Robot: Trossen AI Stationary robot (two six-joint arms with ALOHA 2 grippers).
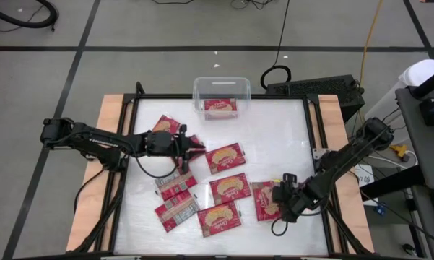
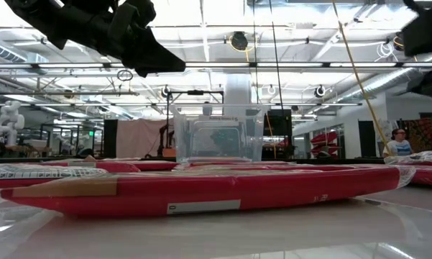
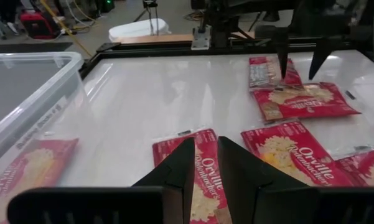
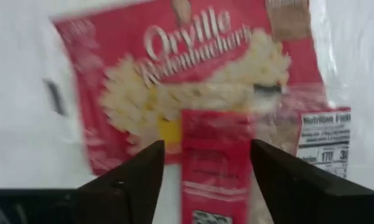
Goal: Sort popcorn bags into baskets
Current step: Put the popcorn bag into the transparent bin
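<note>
Here we are looking at the right gripper (image 1: 280, 196) hovering low at the near right of the table, its fingers spread wide on either side of a narrow red strip on a packet (image 4: 215, 162). They are not visibly pressing it, so we are judging this to be a loose straddle, not a grip. That packet is showing its printed back with its long axis running straight out along the gripper's reach. It is lying over a second popcorn bag (image 4: 193, 56), which is flat, picture face up, with its long axis running roughly near-to-far on the table.

The left gripper (image 1: 186, 148) is hanging above the middle-left of the table, raised well off the surface. Its fingers are drawn close with a thin gap. A picture-up bag (image 3: 202, 186) is showing through that gap, but we cannot tell whether anything is pinched.

The clear bin (image 1: 222, 79) is sitting at the far edge, probably so that both arms can reach it. One bag (image 1: 220, 106) is lying flat inside, long axis across the bin. The other bags are lying scattered at mixed angles
</note>
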